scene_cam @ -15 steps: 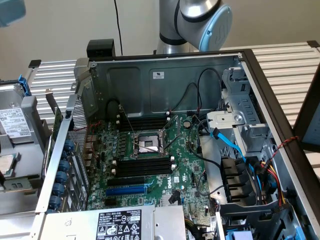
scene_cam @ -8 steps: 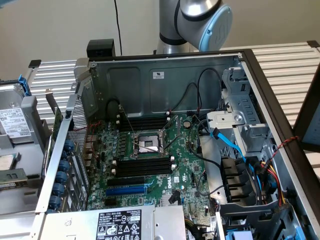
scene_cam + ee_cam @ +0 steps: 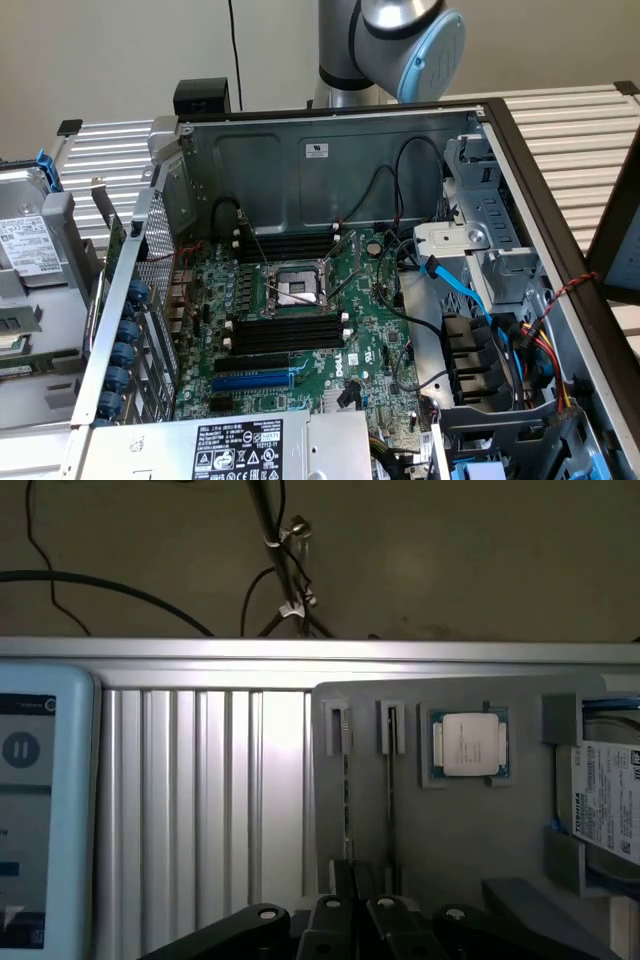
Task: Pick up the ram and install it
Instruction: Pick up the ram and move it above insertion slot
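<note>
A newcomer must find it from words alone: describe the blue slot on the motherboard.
In the exterior view, look inside the open case to the green motherboard. Nearer the camera than the square CPU socket lie long black slots with white end clips, and the blue slot runs alongside them, nearer still. It alone is blue.
</note>
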Controlling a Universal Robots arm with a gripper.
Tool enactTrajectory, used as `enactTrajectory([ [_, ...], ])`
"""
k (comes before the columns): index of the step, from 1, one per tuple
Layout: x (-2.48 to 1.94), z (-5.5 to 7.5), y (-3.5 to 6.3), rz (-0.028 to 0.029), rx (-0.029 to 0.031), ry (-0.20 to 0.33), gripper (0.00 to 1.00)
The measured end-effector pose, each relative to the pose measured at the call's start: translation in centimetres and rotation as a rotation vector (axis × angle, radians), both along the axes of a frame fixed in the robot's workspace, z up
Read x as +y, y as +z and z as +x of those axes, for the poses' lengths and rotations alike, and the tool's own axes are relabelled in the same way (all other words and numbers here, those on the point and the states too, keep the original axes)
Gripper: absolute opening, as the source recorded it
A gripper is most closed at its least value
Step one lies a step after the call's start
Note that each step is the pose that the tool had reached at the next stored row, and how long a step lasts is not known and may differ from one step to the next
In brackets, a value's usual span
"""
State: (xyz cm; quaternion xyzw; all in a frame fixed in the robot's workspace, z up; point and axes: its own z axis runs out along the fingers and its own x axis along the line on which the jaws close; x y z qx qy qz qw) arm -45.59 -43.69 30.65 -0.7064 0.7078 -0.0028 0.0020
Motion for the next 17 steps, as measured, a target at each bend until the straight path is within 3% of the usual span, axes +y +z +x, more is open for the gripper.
enactTrajectory([
  [17, 0.00, 0.0, 7.71, 0.0000, -0.0001, 0.000, 0.12],
])
